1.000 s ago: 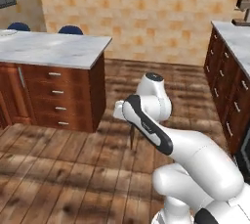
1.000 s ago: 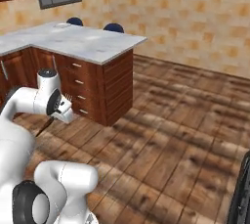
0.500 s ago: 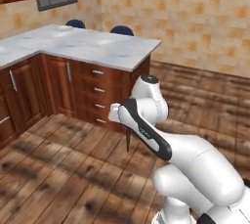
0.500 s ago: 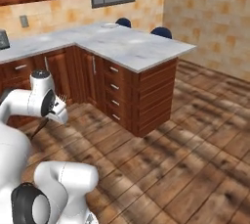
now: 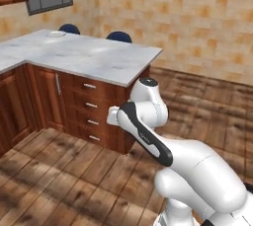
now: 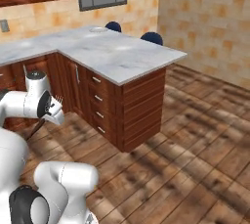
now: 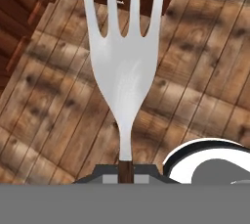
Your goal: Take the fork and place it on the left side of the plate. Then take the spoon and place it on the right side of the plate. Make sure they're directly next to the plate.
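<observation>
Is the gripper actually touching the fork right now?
Touching. In the hand view the fork rises straight out of the shut gripper, its dark handle clamped between the jaws, tines over the wooden floor.

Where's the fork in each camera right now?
Left base view: hidden behind the arm's own links.
Right base view: the fork is at the left edge, tines up by the hand, dark handle slanting down to the floor side.
Hand view: centre, tines pointing up the picture, the gripper shut on its handle.
Shared landmark: the drawer stack under the counter's end, in both base views.
</observation>
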